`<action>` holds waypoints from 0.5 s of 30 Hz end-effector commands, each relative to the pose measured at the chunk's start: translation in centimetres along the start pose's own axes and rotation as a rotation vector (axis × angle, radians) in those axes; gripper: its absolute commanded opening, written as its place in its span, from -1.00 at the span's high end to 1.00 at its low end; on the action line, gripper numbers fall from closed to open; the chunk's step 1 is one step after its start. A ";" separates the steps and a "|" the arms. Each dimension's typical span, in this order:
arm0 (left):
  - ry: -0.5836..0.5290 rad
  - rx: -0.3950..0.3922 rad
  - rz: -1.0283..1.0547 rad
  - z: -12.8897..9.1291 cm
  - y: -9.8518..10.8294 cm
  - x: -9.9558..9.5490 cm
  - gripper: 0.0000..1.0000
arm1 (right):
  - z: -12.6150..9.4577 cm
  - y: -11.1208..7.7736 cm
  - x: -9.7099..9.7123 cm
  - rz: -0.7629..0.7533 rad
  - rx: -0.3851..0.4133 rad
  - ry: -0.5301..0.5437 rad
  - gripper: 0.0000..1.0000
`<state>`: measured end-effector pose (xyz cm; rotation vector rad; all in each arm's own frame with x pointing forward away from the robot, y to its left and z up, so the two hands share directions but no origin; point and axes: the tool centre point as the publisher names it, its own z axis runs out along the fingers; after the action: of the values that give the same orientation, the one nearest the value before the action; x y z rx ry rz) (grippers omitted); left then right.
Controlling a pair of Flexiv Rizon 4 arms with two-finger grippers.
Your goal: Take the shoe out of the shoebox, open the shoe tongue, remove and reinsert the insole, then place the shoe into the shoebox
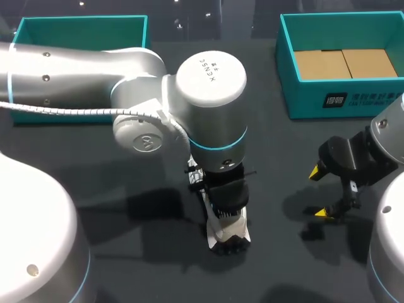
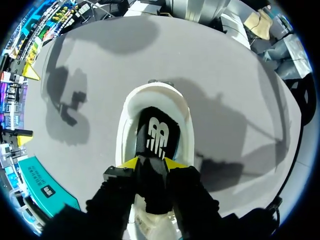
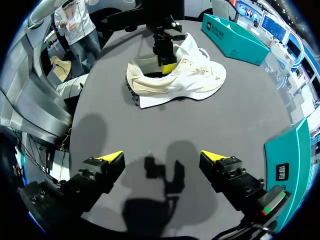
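Observation:
A cream-white shoe (image 1: 230,232) stands upright on the dark table near the middle, its side showing in the right wrist view (image 3: 200,77). My left gripper (image 2: 151,164) reaches down into the shoe's opening (image 2: 127,125). Its yellow tips stand a little apart, and the black insole (image 2: 156,134) with a white logo lies in the shoe between and ahead of them. The wrist hides most of this in the head view. My right gripper (image 1: 319,192) hovers open over bare table to the right, holding nothing (image 3: 162,157). The teal shoebox (image 1: 287,69) sits at the back right.
Brown cardboard (image 1: 344,63) lies in the shoebox. A second teal box (image 1: 82,25) stands at the back left, partly behind my left arm. Bare table lies between the shoe and my right gripper.

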<state>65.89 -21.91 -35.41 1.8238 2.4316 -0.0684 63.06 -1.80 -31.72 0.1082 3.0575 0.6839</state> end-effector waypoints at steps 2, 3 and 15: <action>0.003 -0.002 -0.005 -0.1 0.4 -0.2 0.38 | 0.0 0.0 0.2 0.000 0.002 -0.004 -1.00; 0.004 -0.002 -0.006 0.0 0.5 -0.3 0.33 | 0.0 0.0 0.2 0.000 0.002 -0.004 -1.00; 0.021 -0.023 0.027 -0.1 0.7 -0.4 -0.07 | 0.0 0.0 0.2 0.000 0.002 -0.004 -1.00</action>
<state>66.71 -21.99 -35.34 1.8560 2.4126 -0.0282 63.06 -1.80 -31.72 0.1082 3.0575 0.6839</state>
